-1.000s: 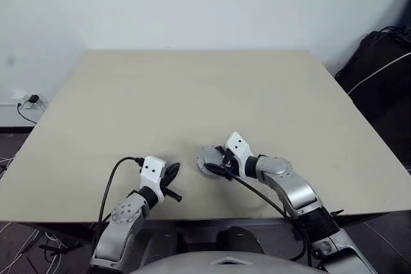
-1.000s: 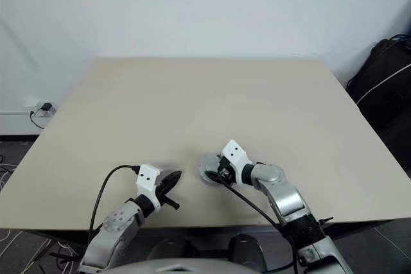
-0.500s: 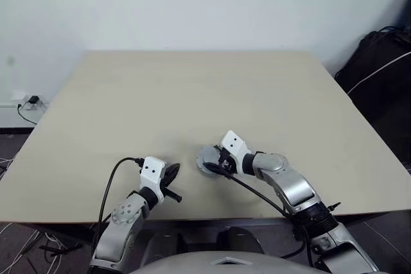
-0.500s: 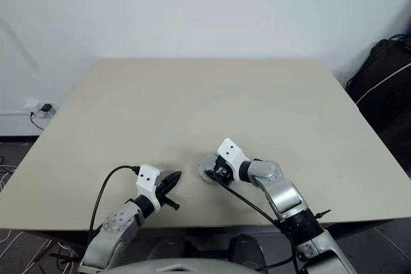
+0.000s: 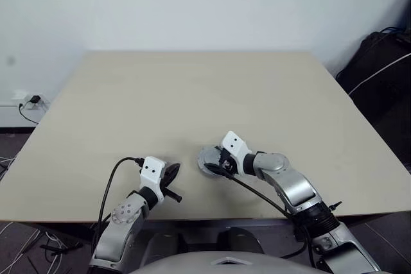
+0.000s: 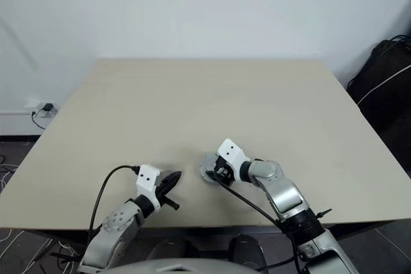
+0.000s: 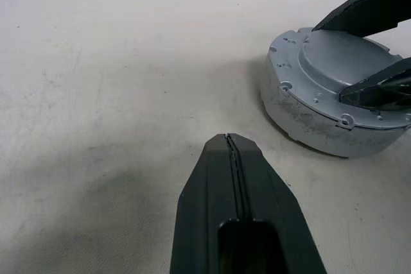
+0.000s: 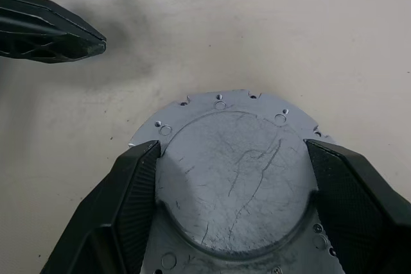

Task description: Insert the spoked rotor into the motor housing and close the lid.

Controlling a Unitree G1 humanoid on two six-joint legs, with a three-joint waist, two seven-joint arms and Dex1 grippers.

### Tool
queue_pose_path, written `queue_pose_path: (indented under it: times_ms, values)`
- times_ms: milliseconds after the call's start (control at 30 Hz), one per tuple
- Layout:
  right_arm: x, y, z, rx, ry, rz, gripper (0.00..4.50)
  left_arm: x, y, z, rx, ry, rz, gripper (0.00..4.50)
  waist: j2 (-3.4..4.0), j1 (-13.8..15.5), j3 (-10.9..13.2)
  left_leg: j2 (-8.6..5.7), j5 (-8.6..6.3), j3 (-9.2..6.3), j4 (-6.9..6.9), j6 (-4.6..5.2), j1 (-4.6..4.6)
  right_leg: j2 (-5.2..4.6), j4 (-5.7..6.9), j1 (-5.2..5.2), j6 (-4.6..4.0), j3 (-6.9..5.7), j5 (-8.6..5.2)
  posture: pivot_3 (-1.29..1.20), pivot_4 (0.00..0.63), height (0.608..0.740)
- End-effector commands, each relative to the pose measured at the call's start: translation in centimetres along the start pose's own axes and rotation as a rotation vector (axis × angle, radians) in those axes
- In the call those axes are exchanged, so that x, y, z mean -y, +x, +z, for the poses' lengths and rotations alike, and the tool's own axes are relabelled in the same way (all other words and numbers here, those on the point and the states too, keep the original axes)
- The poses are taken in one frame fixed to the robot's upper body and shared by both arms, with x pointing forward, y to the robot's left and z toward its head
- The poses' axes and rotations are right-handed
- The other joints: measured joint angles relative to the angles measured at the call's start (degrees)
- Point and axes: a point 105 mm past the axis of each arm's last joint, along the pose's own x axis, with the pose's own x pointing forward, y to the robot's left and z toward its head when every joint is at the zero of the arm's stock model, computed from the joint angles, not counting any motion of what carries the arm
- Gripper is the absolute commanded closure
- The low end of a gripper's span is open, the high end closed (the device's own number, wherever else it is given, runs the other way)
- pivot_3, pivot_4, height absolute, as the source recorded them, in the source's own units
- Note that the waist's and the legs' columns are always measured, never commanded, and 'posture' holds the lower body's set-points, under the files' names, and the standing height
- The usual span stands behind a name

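Observation:
The lid [image 5: 204, 157], a round silver-grey disc with its plain smooth face up, sits closed on the motor housing, which stands on the table [image 5: 192, 94] near the front edge. It has a raised centre and a flange with small holes [image 8: 220, 105]. My right gripper [image 8: 231, 147] reaches over it from the right, its two black fingers [image 8: 138, 184] hugging opposite sides of the raised centre. My left gripper [image 7: 228, 138] is shut and empty, resting just left of the lid [image 7: 334, 62] and pointing at it without touching. The spoked rotor is hidden; the motor housing's side wall shows under the lid.
A black cable [image 5: 109, 184] loops from my left wrist over the table's front edge. A dark bag [image 5: 379, 62] sits beyond the table's right side. A socket with plugs [image 5: 27, 101] is on the wall at the left.
My right wrist has tipped slightly over the lid, with the forearm shifting a little. The lid and the left gripper have stayed where they were.

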Motion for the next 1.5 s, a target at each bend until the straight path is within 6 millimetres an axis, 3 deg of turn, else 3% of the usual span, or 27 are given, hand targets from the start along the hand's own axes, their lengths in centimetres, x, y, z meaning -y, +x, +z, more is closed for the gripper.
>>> queue_pose_path:
  times_ms: [33, 300, 567, 1033, 1433, 1500]
  values:
    - [0.3, 0.0, -1.5, -0.073, 0.003, -0.034, 1.28, 0.4, 0.3, 2.0, 0.067, 0.037, -0.022, 4.5, -0.01, 0.0, -0.1, 0.0, 0.0, 0.0, 0.0, 0.0, 0.01, 0.0, 0.0, 0.0, 0.0, 0.0, 0.0, 0.0, 0.0, 0.74]
    - [0.4, 0.3, -1.6, -0.077, 0.0, -0.051, 1.28, 0.3, 3.1, 4.7, 0.095, 0.091, 0.04, 4.5, -0.1, 0.0, -0.3, 0.0, -0.03, 0.0, 0.01, 0.07, 0.14, 0.0, 0.01, 0.15, 0.1, 0.02, 0.06, 0.0, 0.0, 0.74]
    - [0.5, 0.3, -1.5, -0.074, 0.002, -0.059, 1.28, 2.4, 5.8, 6.9, 0.002, -0.23, -0.22, 4.5, -0.17, -0.1, -0.4, 0.01, 0.09, -0.01, 0.02, -0.13, 0.16, 0.05, 0.03, 0.16, 0.1, 0.01, 0.06, 0.0, 0.0, 0.74]
    - [0.4, 0.0, -1.5, -0.067, 0.017, -0.072, 1.28, 2.5, 6.3, 4.2, -0.226, -0.306, -0.23, 4.5, -0.21, -0.1, -0.4, -0.01, 0.11, -0.05, 0.06, -0.13, 0.18, 0.09, 0.03, 0.24, 0.12, 0.09, 0.08, 0.0, 0.0, 0.74]
    - [0.1, 0.0, -1.5, -0.065, 0.024, -0.057, 1.28, 3.7, 6.2, 3.7, -0.274, -0.315, -0.261, 4.5, -0.16, 0.0, -0.5, -0.02, 0.1, -0.06, 0.05, -0.14, 0.17, 0.04, 0.02, 0.21, 0.1, 0.1, 0.08, 0.0, 0.0, 0.74]
    - [0.2, -0.5, -1.7, -0.063, 0.034, -0.05, 0.53, 3.7, 6.2, 3.7, -0.274, -0.315, -0.262, 4.5, -0.15, 0.0, -0.5, -0.02, 0.1, -0.06, 0.05, -0.14, 0.17, 0.03, 0.02, 0.21, 0.1, 0.1, 0.07, 0.0, 0.0, 0.74]
